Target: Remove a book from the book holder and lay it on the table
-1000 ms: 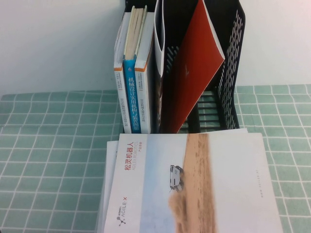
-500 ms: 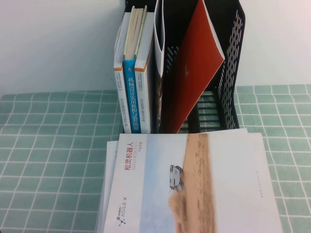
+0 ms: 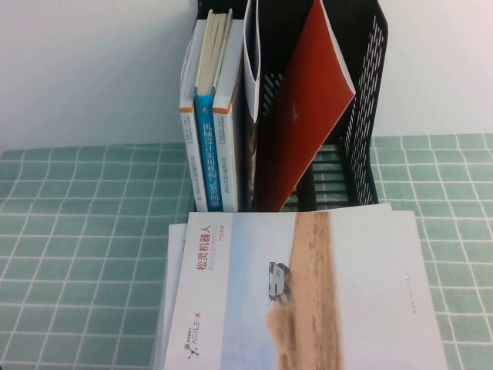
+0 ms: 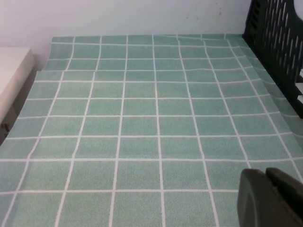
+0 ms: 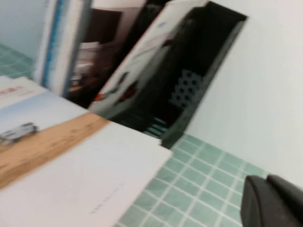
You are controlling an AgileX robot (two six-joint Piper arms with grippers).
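Observation:
The book (image 3: 308, 293), white with a sandy-brown band, a small white car and "AGILE-X", lies flat on the table (image 3: 77, 231) in front of the book holder (image 3: 362, 116), on top of at least one more copy. It also shows in the right wrist view (image 5: 71, 161). The black perforated holder (image 5: 199, 80) holds a leaning red-covered book (image 3: 304, 116) and upright blue and orange-and-white spined books (image 3: 209, 146). Neither gripper shows in the high view. My left gripper (image 4: 270, 196) is shut and empty over bare cloth left of the holder (image 4: 279, 42). My right gripper (image 5: 272, 201) is shut and empty, right of the book.
A white wall stands behind the table. A pale block (image 4: 12, 78) sits at the table's left edge in the left wrist view. Green grid cloth (image 3: 454, 185) lies bare on both sides of the holder.

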